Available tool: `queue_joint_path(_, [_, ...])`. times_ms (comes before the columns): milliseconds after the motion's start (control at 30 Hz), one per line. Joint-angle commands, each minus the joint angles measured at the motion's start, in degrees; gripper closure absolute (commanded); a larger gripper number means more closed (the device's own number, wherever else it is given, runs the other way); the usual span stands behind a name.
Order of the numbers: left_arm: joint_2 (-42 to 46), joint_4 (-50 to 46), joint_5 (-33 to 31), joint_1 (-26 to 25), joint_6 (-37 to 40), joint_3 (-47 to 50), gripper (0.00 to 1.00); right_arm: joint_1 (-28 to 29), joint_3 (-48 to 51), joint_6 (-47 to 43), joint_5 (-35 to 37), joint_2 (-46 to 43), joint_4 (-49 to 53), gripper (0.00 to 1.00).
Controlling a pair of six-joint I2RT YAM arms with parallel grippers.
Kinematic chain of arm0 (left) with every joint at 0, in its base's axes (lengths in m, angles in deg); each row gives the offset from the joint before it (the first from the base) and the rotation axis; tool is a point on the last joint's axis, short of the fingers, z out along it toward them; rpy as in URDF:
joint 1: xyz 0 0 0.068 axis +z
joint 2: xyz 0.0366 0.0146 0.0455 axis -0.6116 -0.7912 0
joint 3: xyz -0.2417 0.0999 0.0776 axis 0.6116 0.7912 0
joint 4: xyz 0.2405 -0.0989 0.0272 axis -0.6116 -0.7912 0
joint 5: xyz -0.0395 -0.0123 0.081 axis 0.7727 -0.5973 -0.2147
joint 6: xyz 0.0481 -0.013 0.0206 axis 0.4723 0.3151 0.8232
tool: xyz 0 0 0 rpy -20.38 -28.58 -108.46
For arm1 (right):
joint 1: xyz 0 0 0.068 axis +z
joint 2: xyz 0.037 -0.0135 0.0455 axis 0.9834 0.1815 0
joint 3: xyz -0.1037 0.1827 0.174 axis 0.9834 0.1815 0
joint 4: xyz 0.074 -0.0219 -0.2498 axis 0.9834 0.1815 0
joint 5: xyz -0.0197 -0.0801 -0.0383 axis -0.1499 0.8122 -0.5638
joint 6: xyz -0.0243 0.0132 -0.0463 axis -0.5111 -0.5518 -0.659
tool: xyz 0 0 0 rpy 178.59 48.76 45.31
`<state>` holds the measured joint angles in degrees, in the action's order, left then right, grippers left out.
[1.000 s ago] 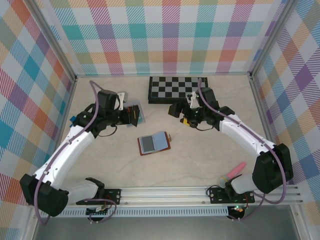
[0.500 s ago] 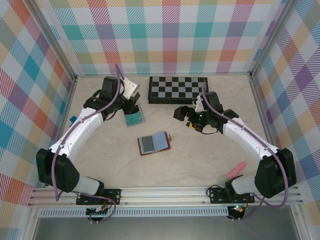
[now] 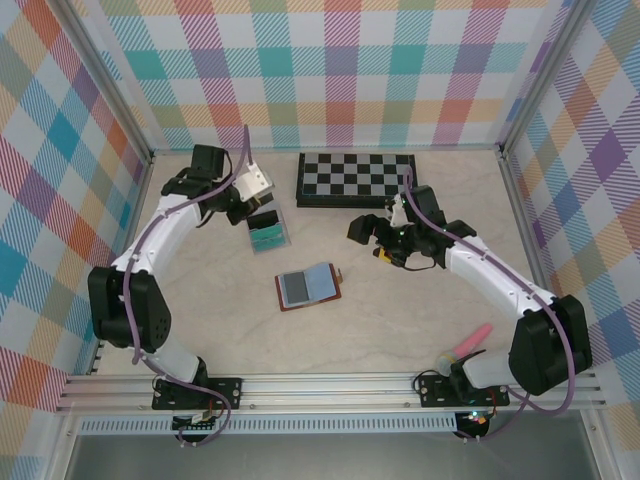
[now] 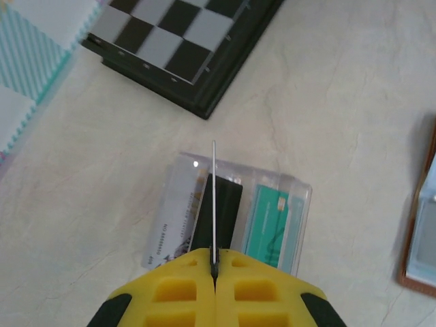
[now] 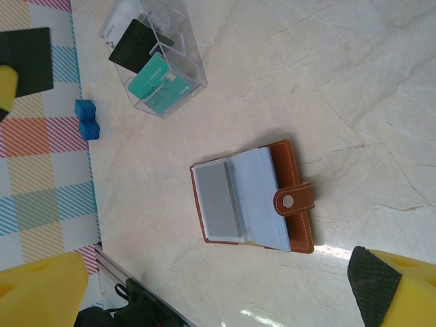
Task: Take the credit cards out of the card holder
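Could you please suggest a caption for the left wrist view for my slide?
Left claw, shut on a card seen edge-on, poised over the tray.

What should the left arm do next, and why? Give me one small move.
Probably lower straight down, then open. The left pincer is shut on a thin card held edge-on over the clear tray, which already holds a pale card, a dark card and a teal card. Setting it in looks due.
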<state>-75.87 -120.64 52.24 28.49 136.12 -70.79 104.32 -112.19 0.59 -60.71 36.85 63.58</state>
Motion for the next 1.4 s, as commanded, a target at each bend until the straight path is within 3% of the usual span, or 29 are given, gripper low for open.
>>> queue_joint_path(0, [-2.4,-4.4,2.1,0.6,9.4,-3.7,1.00,-0.2,-0.7,0.8,-1.7,1.0,0.5,0.00])
queue_joint_path(267, [-10.7,-6.5,0.3,0.7,16.4,-7.3,1.00,-0.2,-1.7,1.2,-2.7,2.1,0.3,0.00])
queue_joint_path(933, [-18.6,-3.7,-3.3,0.7,16.9,-10.2,1.00,-0.2,-1.2,2.3,-4.9,4.0,-1.4,0.00])
queue_joint_path(1100, [-18.5,-3.2,-3.0,0.7,16.3,-10.0,0.89,-0.2,-1.1,2.2,-5.0,4.0,-1.3,0.00])
queue_joint_path(1367, [-18.5,-0.9,-2.5,0.7,14.4,-9.3,0.80,-0.2,-1.3,2.3,-5.3,3.9,-1.6,0.00])
